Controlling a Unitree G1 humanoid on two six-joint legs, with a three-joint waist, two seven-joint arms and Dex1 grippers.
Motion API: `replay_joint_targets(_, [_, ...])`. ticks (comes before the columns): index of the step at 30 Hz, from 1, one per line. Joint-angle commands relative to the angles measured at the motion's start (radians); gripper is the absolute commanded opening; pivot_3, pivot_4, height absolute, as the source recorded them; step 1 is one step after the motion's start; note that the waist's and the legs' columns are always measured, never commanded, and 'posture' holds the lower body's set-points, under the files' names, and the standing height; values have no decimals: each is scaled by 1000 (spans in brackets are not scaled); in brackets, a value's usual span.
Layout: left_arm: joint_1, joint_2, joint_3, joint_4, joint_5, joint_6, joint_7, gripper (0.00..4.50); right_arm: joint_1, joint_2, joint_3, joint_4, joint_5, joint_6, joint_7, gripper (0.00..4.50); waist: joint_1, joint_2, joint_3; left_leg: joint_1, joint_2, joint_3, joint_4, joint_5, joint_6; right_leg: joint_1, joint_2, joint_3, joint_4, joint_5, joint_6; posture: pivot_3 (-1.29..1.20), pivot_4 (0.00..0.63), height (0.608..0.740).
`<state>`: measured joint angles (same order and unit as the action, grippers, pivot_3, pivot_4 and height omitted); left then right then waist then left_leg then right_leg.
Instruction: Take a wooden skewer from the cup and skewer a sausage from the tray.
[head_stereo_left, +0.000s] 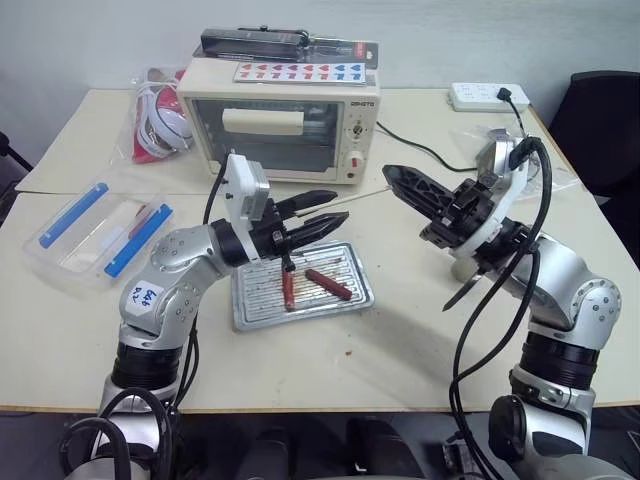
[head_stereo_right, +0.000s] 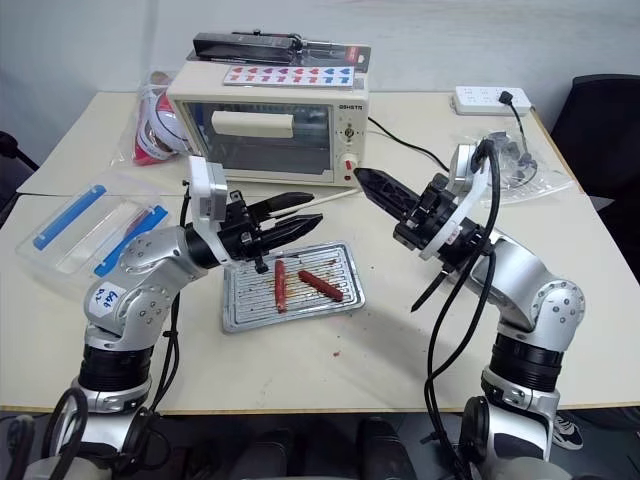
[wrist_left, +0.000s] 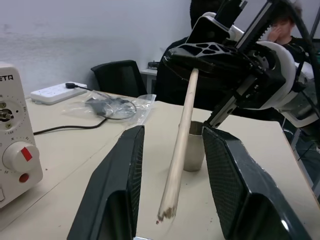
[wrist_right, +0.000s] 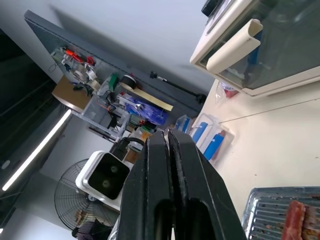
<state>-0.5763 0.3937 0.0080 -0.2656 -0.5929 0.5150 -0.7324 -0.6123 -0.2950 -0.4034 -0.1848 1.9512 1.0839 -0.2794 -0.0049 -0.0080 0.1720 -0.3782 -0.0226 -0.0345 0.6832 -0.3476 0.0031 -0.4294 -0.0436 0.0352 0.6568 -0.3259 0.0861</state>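
Wooden skewer (head_stereo_left: 352, 198): held level above the table, one end pinched in the right gripper (head_stereo_left: 392, 176), whose fingers are pressed fully together; the free end lies between the left gripper's (head_stereo_left: 322, 212) two fingers (wrist_left: 114, 190), which stand narrowly apart with a gap on either side of the stick. Both forearms are raised, tips pointing inward at each other above the tray (head_stereo_left: 248, 306). Two sausages (head_stereo_left: 328, 284) lie on the tray's ribbed floor. Cup (wrist_left: 194, 152): upright on the table beneath the right gripper. Toaster oven (head_stereo_left: 282, 118) behind.
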Motion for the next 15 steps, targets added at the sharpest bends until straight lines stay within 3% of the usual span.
replay_joint_targets(1, [-28, -8, 11, -14, -1, -24, 4, 680, -3, 9, -22, -51, 21, -19, -8, 0, 0, 0, 0, 0, 0, 0, 0, 0, 0, 0, 0, 0, 0, 0, 0, 0, 150, 740])
replay_joint_targets(4, [-33, -4, 9, -11, 0, -19, 2, 24, 0, 9, -20, -55, 21, -23, -13, 0, 1, 0, 0, 0, 0, 0, 0, 0, 0, 0, 0, 0, 0, 0, 0, 0, 150, 740])
replay_joint_targets(10, [-45, -3, 4, -9, -3, -5, 6, 24, 9, -5, -20, -55, 21, -19, -8, 0, 0, 0, 0, 0, 0, 0, 0, 0, 0, 0, 0, 0, 0, 0, 0, 0, 150, 740])
replay_joint_targets(15, [-46, 2, 8, -23, -18, 8, 2, 1205, 15, -18, -19, -52, 21, -12, 0, 0, 0, 0, 0, 0, 0, 0, 0, 0, 0, 0, 0, 0, 0, 0, 0, 0, 150, 740])
